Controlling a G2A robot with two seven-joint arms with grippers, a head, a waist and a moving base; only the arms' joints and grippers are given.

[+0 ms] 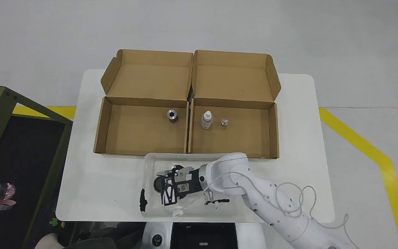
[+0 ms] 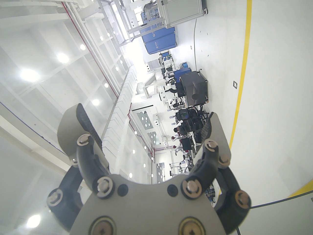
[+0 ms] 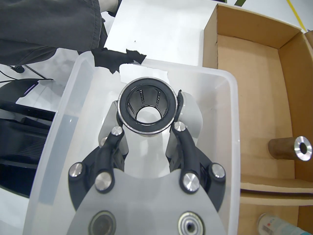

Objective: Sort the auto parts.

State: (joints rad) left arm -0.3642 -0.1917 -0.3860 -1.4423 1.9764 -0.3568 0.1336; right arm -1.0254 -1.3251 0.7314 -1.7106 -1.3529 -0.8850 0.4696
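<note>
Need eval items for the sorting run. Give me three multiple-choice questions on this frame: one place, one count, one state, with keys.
1. The right gripper is
A. above the clear bin
B. on the floor
C. beside the table

2. Things lying in the right cardboard box:
A. one
B. two
C. four

3. The right gripper is
A. open and empty
B. shut on the bearing
C. shut on a screw

Key:
1 A, the bin's walls lie all around it in the right wrist view.
2 B, a white bottle and a small metal part.
3 B, it clamps the bearing's sides.
</note>
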